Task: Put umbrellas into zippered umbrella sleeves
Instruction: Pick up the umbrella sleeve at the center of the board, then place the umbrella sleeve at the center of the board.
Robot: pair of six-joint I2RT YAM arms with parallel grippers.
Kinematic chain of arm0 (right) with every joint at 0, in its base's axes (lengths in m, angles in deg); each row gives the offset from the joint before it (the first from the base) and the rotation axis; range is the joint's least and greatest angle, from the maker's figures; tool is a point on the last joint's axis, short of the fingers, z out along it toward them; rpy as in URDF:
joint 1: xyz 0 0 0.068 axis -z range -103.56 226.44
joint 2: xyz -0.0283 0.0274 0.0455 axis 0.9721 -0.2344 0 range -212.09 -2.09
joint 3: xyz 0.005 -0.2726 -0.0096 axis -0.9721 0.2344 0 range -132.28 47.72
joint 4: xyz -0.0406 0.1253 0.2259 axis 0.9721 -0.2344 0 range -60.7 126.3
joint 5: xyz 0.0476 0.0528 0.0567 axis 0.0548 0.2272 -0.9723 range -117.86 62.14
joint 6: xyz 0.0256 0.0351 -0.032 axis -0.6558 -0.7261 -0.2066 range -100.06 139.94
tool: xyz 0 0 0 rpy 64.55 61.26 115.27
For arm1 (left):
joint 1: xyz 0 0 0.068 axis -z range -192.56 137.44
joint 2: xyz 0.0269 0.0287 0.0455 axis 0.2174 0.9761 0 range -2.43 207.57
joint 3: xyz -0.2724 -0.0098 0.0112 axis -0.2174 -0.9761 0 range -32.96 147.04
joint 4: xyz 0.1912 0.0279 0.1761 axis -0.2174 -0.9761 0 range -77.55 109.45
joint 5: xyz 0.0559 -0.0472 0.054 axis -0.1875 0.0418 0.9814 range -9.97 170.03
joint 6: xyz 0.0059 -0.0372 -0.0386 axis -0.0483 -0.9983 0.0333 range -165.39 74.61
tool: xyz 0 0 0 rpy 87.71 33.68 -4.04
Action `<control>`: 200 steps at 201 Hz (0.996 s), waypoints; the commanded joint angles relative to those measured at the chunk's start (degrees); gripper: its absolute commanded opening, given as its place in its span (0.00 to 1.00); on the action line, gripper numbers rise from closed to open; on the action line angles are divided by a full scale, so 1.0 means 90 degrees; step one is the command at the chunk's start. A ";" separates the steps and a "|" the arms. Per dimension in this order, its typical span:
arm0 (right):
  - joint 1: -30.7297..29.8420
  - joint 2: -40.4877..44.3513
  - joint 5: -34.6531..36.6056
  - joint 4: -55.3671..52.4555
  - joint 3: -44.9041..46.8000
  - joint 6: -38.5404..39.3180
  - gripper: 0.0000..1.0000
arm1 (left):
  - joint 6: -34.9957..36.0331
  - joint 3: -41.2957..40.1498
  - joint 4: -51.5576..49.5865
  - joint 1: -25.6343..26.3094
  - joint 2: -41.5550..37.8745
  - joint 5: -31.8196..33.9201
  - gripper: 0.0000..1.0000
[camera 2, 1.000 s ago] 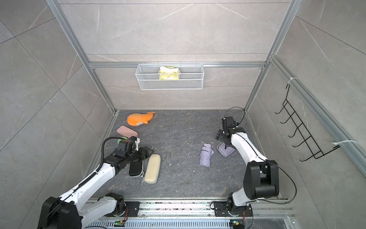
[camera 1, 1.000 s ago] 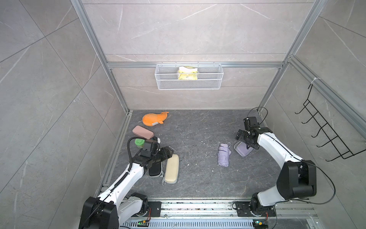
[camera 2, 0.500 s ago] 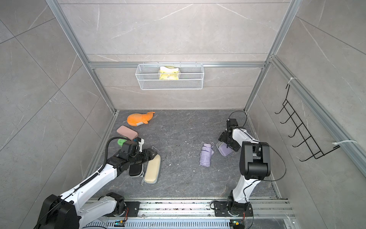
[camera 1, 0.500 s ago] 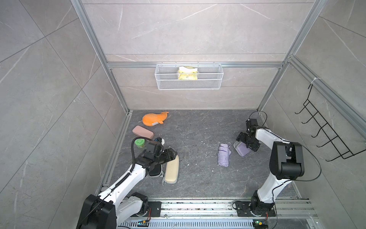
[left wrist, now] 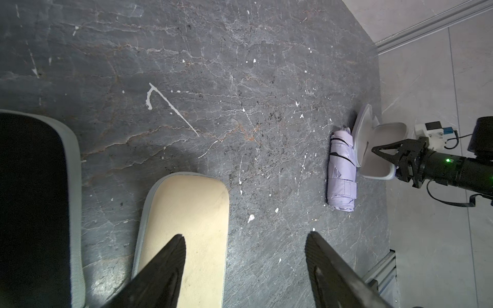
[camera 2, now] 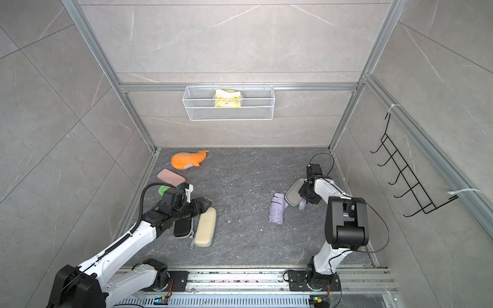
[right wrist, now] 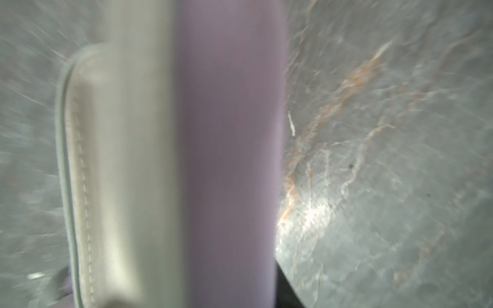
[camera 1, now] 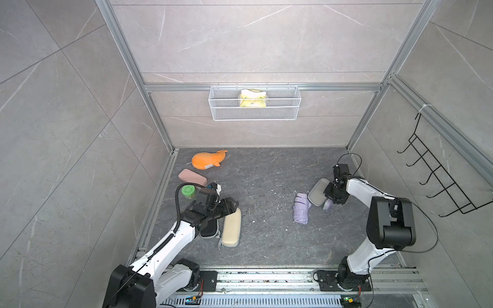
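1 lavender umbrella (camera 1: 301,210) and 3 sleeves are lying on the counter (camera 1: 266,181).

The umbrella is lying folded on the right side, touching the lavender sleeve (camera 1: 318,194), which is sitting open w/ its grey lining showing. The cream sleeve (camera 1: 231,226) and black sleeve (camera 1: 209,231) are lying side by side on the left, well apart from it. The right jaws are reaching in at the lavender sleeve's rim. The wrist view is blurring badly, so can't tell if they're pinching it. The left jaws are hanging spread wide over the cream sleeve's end, fingers (left wrist: 162,269) gripping nothing. Further out, 1 pink case (camera 1: 192,177), 1 green-lidded jar (camera 1: 188,191) and 1 orange plush whale (camera 1: 208,160) are sitting near the left wall. 1 wire basket (camera 1: 253,113) is hanging on the back wall.
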 commanded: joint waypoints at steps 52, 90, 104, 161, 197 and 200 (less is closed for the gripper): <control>-0.2041 0.1615 -0.1314 -0.0492 -0.0358 0.0873 0.20 | -0.0164 0.0865 0.0492 0.0691 0.0480 -0.0369 0.77; -0.3193 0.1524 -0.2573 0.0020 -0.0231 0.0434 0.19 | -0.0496 0.0892 0.0970 0.0691 0.0892 -0.0623 0.80; -0.3595 0.1436 -0.2452 0.0348 0.0023 0.0249 0.20 | -0.0532 0.0928 0.1085 0.0693 0.1019 -0.0594 0.80; -0.4069 0.0591 -0.3086 0.1903 0.1048 -0.0522 0.25 | -0.0712 0.0684 0.1528 0.0719 0.1529 -0.0535 0.78; -0.3945 -0.0028 -0.3203 0.1880 0.1299 -0.0654 0.37 | -0.0587 0.0779 0.1528 0.0867 0.1928 -0.0405 0.75; -0.3936 -0.0027 -0.3129 0.1793 0.1301 -0.0638 0.39 | -0.0576 0.0799 0.1538 0.0881 0.1974 -0.0404 0.75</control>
